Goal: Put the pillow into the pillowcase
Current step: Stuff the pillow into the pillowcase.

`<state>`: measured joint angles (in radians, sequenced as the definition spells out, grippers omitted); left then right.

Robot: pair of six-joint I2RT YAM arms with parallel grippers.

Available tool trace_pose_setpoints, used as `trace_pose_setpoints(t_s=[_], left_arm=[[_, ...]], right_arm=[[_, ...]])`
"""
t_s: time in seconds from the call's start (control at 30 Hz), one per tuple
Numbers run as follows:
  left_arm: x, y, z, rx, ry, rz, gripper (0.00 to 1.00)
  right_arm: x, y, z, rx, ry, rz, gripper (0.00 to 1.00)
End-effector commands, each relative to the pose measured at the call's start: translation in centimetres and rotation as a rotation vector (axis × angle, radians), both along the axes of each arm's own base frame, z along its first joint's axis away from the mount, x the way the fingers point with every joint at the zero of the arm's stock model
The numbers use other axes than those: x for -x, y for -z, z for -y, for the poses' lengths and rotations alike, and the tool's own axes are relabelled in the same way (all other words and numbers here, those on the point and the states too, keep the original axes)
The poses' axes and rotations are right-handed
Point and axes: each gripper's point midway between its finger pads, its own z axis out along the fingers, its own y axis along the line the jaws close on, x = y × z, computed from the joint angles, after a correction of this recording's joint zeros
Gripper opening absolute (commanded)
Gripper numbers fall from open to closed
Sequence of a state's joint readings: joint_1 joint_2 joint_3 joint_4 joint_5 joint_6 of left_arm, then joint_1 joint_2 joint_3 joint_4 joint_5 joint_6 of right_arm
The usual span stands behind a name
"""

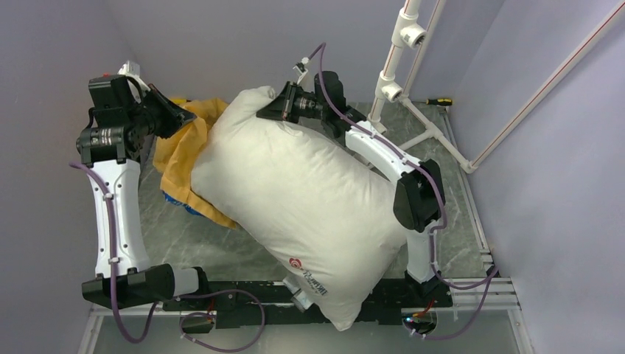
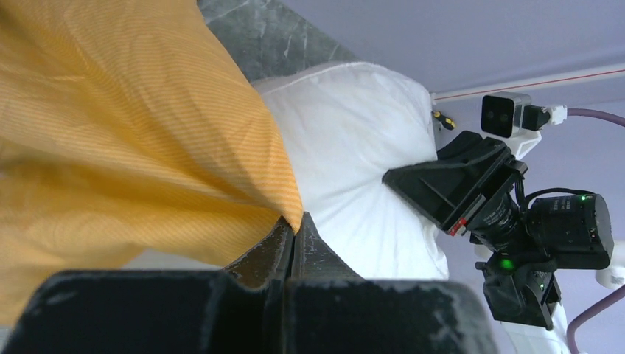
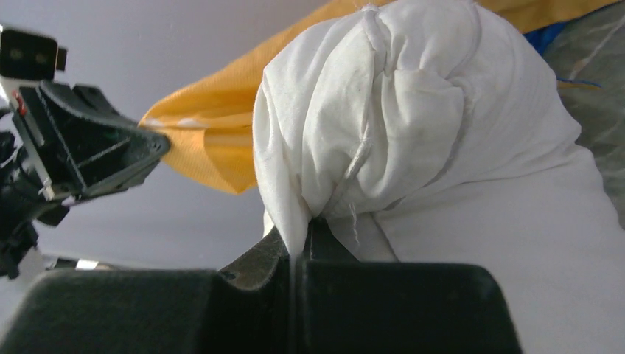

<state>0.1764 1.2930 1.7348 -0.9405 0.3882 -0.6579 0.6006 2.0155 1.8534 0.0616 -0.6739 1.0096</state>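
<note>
Over the near edge of the bench [image 1: 221, 247], between the arm bases: logo-and-tag end of the pillow [image 1: 295, 206]. Long axis slanting from there toward the far left, plump middle covering the bench centre. Far corner bunched and pinched tight in the right gripper [image 1: 274, 105], seam visible only from the right wrist. Near the far left edge, partly under the pillow: the pillowcase [image 1: 180, 151], orange side up, raised fold clamped in the left gripper [image 1: 171, 112]. At the far right corner, well apart: white pipe frame [image 1: 402, 88] and screwdriver [image 1: 438, 102].
</note>
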Motion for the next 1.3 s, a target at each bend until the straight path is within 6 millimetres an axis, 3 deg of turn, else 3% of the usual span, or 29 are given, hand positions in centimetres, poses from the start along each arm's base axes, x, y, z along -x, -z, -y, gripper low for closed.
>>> trace_pose_setpoints(t_s=[0.0, 0.13, 0.33, 0.4, 0.53, 0.63, 0.7, 0.77, 0.87, 0.93, 1.13, 1.27], left_arm=[[1.8, -2.4, 1.3, 0.061, 0.029, 0.068, 0.0], [2.4, -1.6, 2.2, 0.125, 0.045, 0.048, 0.0], [3.1, -0.7, 2.4, 0.117, 0.055, 0.018, 0.0], [3.2, -0.4, 2.2, 0.106, 0.051, 0.009, 0.0], [3.9, 1.1, 1.8, 0.07, 0.043, -0.04, 0.0], [4.7, 3.4, 0.4, -0.01, -0.008, -0.106, 0.0], [5.6, 5.6, -1.2, -0.083, -0.068, -0.186, 0.01], [6.8, 7.6, -2.5, -0.149, -0.114, -0.262, 0.15], [8.3, 9.7, -4.1, -0.232, -0.161, -0.351, 0.6], [8.6, 9.7, -4.6, -0.276, -0.156, -0.358, 0.73], [7.2, 8.9, -4.5, -0.386, 0.007, -0.322, 0.77], [5.2, 7.5, -1.8, -0.303, 0.138, -0.197, 0.75]], right_arm=[[-0.7, -14.2, 4.4, -0.244, 0.239, 0.3, 0.0], [-1.0, -15.0, 3.3, -0.316, 0.189, 0.31, 0.0], [2.7, -14.8, -0.2, -0.451, -0.064, 0.239, 0.0], [4.1, -13.2, -1.2, -0.435, -0.125, 0.197, 0.0], [7.6, -7.4, -3.8, -0.326, -0.292, 0.132, 0.0], [10.1, -1.5, -5.0, -0.176, -0.355, 0.133, 0.0], [12.0, 0.8, -4.5, -0.102, -0.386, 0.174, 0.0], [13.3, 3.0, -3.8, -0.02, -0.404, 0.216, 0.0], [14.9, 5.9, -2.7, 0.11, -0.444, 0.239, 0.0], [16.3, 7.3, -1.9, 0.165, -0.478, 0.219, 0.0], [19.4, 9.9, -0.1, 0.279, -0.551, 0.087, 0.0], [20.6, 11.8, 0.8, 0.313, -0.572, -0.031, 0.0]])
